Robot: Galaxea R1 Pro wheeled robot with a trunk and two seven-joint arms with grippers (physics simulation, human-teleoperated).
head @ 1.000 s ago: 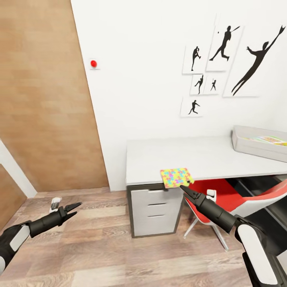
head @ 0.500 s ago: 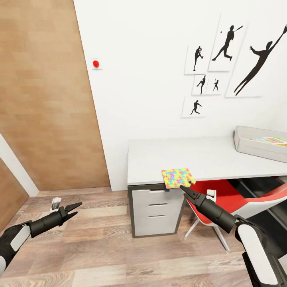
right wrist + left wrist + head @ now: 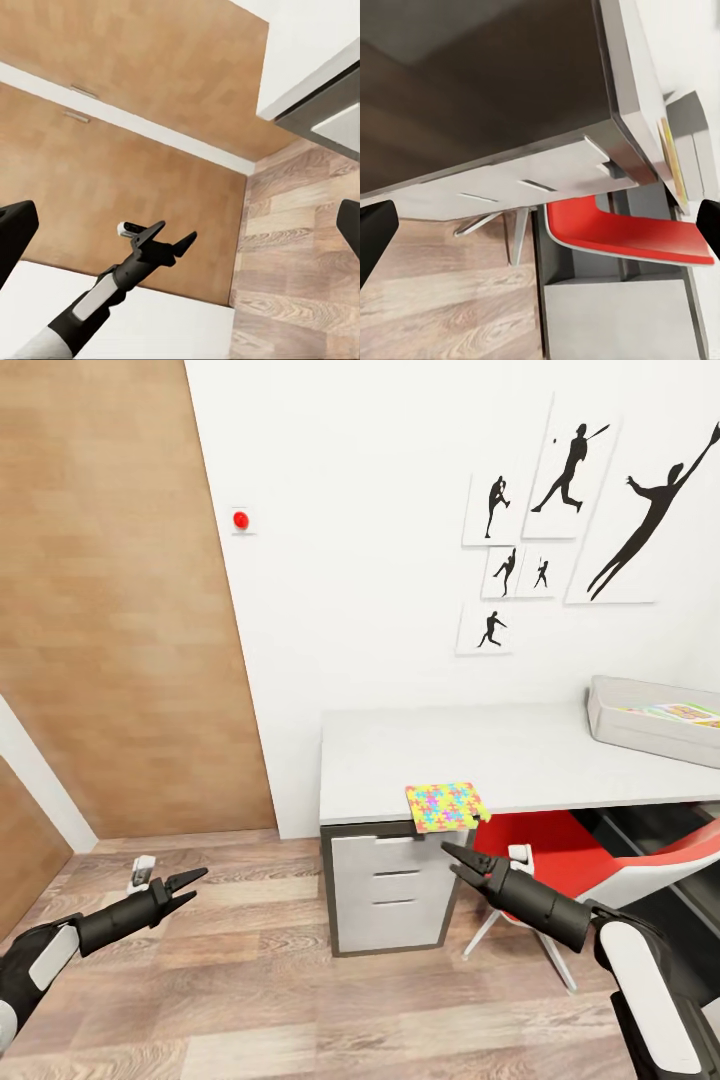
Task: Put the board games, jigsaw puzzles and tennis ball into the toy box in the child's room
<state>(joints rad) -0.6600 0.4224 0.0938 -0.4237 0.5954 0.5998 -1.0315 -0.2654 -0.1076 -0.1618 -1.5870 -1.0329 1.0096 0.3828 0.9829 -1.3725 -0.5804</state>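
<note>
No legible writing or brand marking can be made out on any surface; the cover of the flat item lying in the toy box shows only yellow, green and orange print, too small to read. The toy box sits at the far right end of the table, against the wall. One jigsaw puzzle lies flat at the table's front edge, above the drawer unit, with its near corner projecting slightly past the edge. The right gripper is below and just in front of that edge, apart from the puzzle, its fingers parted and empty. The left gripper is well off to the left over the wood-plank floor, fingers likewise spread and holding nothing; it also shows in the right wrist view against the brown wood door. A red chair with a white frame is tucked under the table just right of the drawer unit, and its seat shows in the left wrist view beside the drawers. The floor between the door and the drawer unit is open. A small white and grey camera is mounted on the left arm near the gripper. Black baseball-player silhouettes hang on the white wall above the table, and a red button is mounted on the wall near the door.
</note>
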